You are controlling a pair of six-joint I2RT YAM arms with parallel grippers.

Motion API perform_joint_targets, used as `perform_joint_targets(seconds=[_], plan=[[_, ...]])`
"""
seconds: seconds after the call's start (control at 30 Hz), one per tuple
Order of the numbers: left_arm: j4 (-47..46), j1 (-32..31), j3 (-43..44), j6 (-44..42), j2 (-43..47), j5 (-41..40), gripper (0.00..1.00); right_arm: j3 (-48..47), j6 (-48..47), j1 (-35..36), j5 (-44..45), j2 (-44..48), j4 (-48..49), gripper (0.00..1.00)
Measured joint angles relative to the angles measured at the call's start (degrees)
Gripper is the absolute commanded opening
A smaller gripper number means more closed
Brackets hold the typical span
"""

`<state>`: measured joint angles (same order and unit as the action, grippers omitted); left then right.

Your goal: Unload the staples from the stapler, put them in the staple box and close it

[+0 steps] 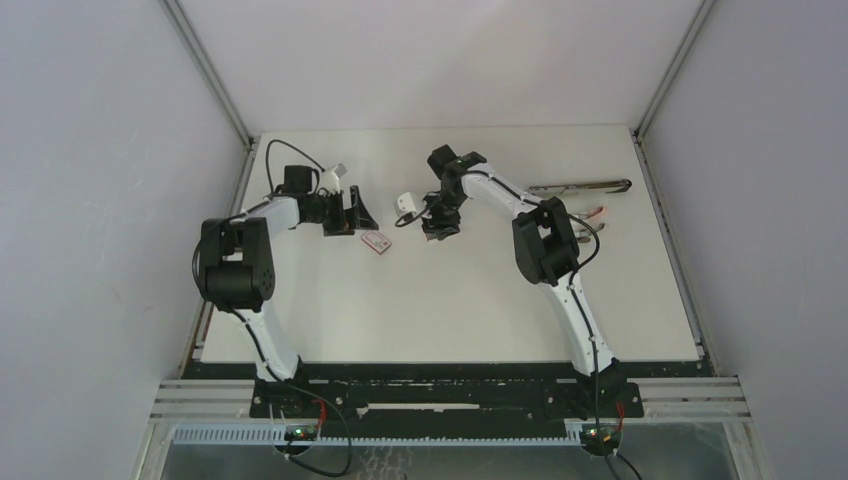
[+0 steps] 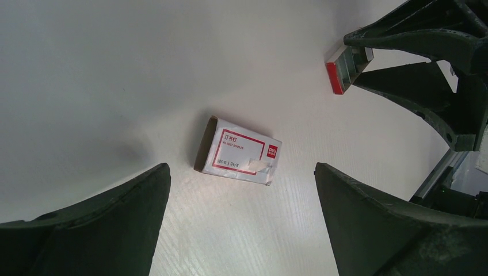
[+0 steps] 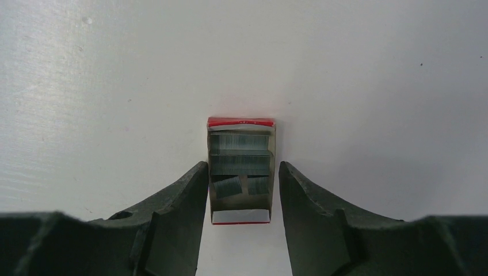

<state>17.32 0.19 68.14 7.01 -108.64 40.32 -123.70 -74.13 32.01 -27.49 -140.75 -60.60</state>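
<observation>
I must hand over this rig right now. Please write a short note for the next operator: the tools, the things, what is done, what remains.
Left tool: open wide, empty, hovering over the empty staple box sleeve.
Right tool: one finger on each side of the open tray; a firm grip is not certain.
Staples: several grey strips lie in that tray.
Stapler: far right on the table, the right arm close beside it.
Done: unclear whether the stapler is emptied.
Left: check the stapler and remove any staples inside.
</observation>
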Motion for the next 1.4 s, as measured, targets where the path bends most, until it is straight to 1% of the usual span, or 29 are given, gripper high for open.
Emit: perform_joint_targets(seconds=[0.07,0.13,0.33,0.7,0.97,1.17,1.4], plan=[[-0.24,0.00,0.00,0.02,0.00,0.02,1.00,-0.02,0.52,0.00,0.04,0.00,0.02,0.48],[-0.61,0.00,-0.20,0.07,0.00,0.04,1.00,-0.02,1.09,0.00,0.11,-0.02,0.09,0.44],[-0.96,0.00,-0.92,0.66,0.00,0.20,1.00,0.00,2.49,0.00,0.22,-0.04,0.02,0.39],[-2.86,0.00,-0.92,3.08,-0.02,-0.04,1.00,1.57,7.19,0.00,-0.20,0.76,1.64,0.38],[-4.72,-0.07,-0.92,5.51,-0.39,-0.42,1.00,5.14,16.46,0.02,-0.20,3.91,3.89,0.38],[-6.45,-0.76,-0.92,7.63,-1.97,-0.90,1.00,11.54,23.23,1.09,1.33,8.55,8.63,0.38],[-7.87,-2.45,-1.46,9.16,-1.97,-0.83,1.00,20.50,29.38,4.09,4.02,13.22,14.40,0.38]])
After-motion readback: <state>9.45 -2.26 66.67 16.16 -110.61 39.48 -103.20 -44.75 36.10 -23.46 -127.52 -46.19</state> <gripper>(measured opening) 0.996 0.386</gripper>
